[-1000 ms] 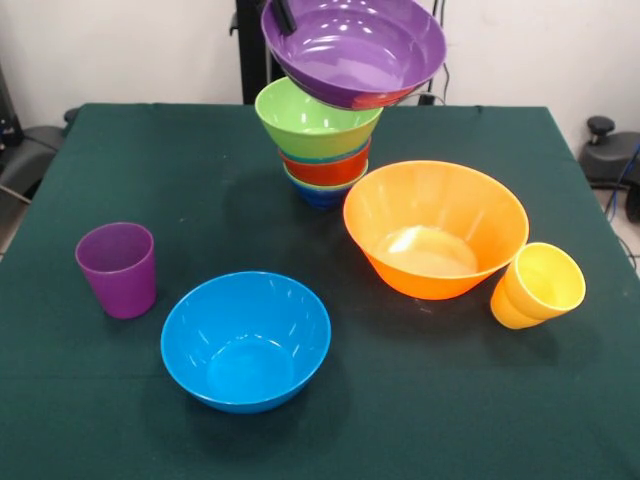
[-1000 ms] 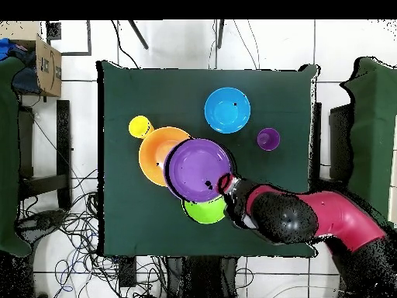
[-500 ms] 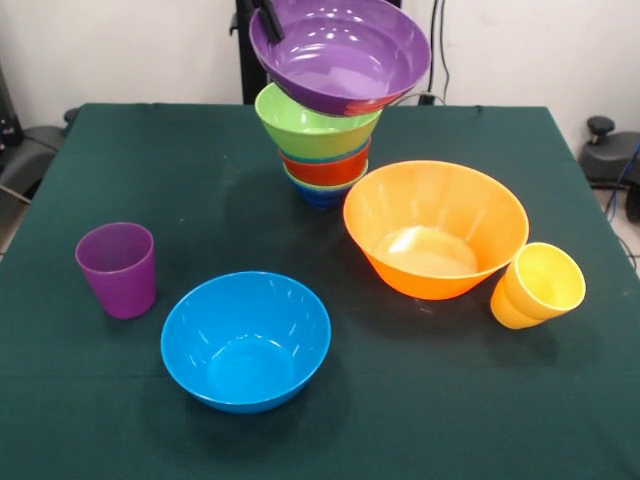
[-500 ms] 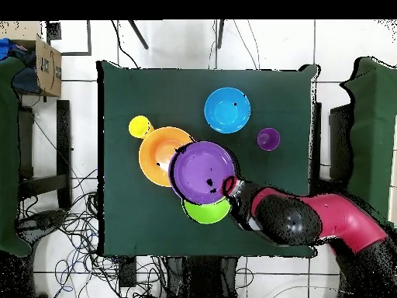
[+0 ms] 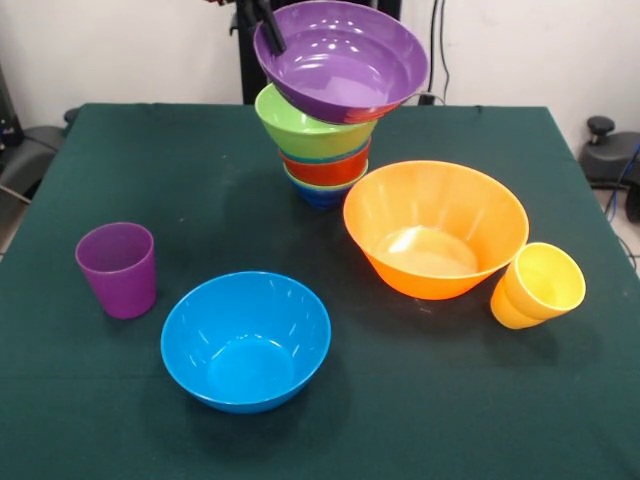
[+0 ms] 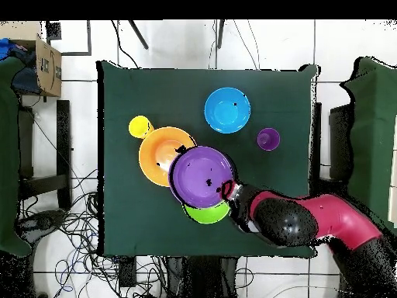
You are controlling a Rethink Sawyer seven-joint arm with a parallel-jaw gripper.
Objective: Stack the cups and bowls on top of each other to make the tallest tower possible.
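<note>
The gripper (image 5: pixel 268 22) is clamped on the far rim of the wide purple bowl (image 5: pixel 342 58), holding it tilted above the tower (image 5: pixel 322 150) at the far side of the desk (image 5: pixel 150 160). The bowl's underside seems to touch the green bowl (image 5: pixel 312 125) that tops the pile, though contact is hard to confirm. Below the green one sit a red-orange bowl (image 5: pixel 326 167) and a dark blue bowl (image 5: pixel 322 193) at the base. The large orange bowl (image 5: pixel 436 228) stands just beside the tower, with the yellow cup (image 5: pixel 538 285) near it. The large blue bowl (image 5: pixel 246 339) and the purple cup (image 5: pixel 118 268) stand apart nearer the front edge.
</note>
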